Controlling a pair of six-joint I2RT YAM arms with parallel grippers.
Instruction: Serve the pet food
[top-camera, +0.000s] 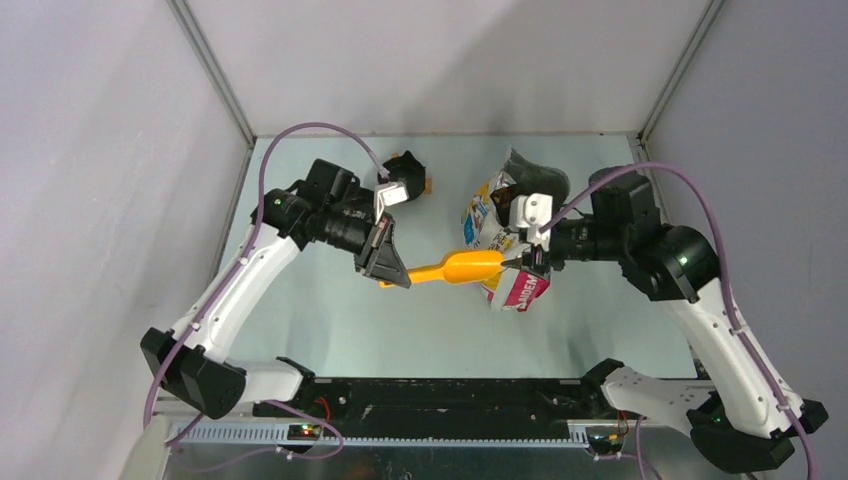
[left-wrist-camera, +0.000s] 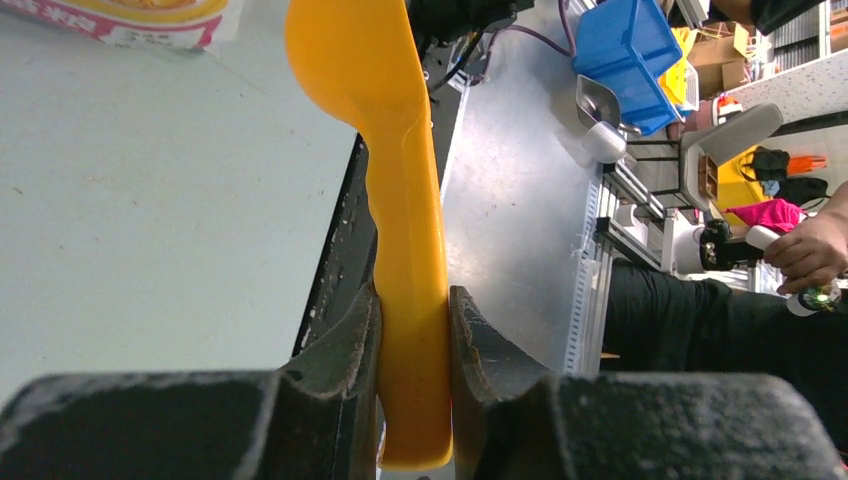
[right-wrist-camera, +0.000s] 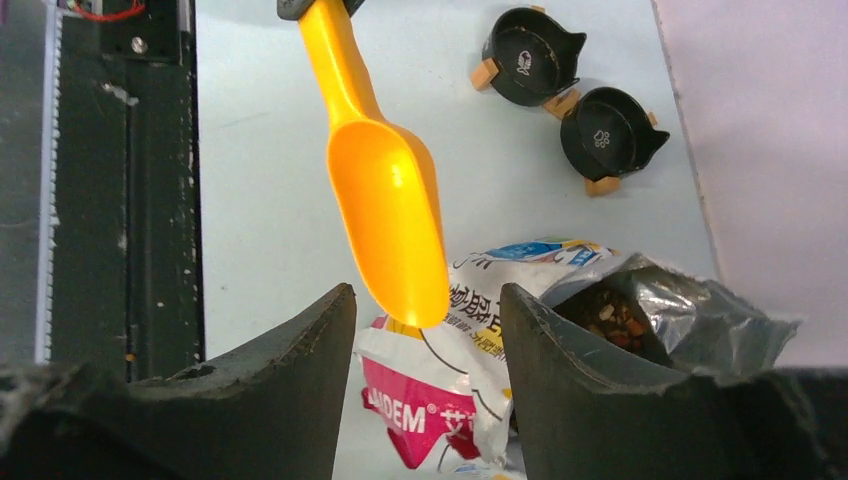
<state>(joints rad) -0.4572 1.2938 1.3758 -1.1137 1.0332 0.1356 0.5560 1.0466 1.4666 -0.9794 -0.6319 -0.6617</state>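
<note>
Pet food sits inside the torn mouth of the printed bag, a dark heap of brown bits seen best from the right wrist; from overhead some of it shows beside the right gripper.

The table is walled at 9, 12 and 3 o'clock, with a black rail along its 6 o'clock edge. Its widest bare stretch runs from the centre down to 6 and 7 o'clock, between the two arms. The bag lies on its side at about 2 o'clock of centre, with bare table between it and the right-hand wall.

An orange scoop spans the gap between the arms, handle toward 9 o'clock and bowl toward 3. The left gripper pinches the handle between both fingers (the left wrist view shows the pads pressed flat against it). The right gripper stands spread, the tip of the scoop lying in the gap with light on either side, just above the bag.

Two black cat-eared bowls sit side by side toward 11 o'clock, well apart from the bag. The right wrist shows both whole, while overhead the left arm hides most of them.
</note>
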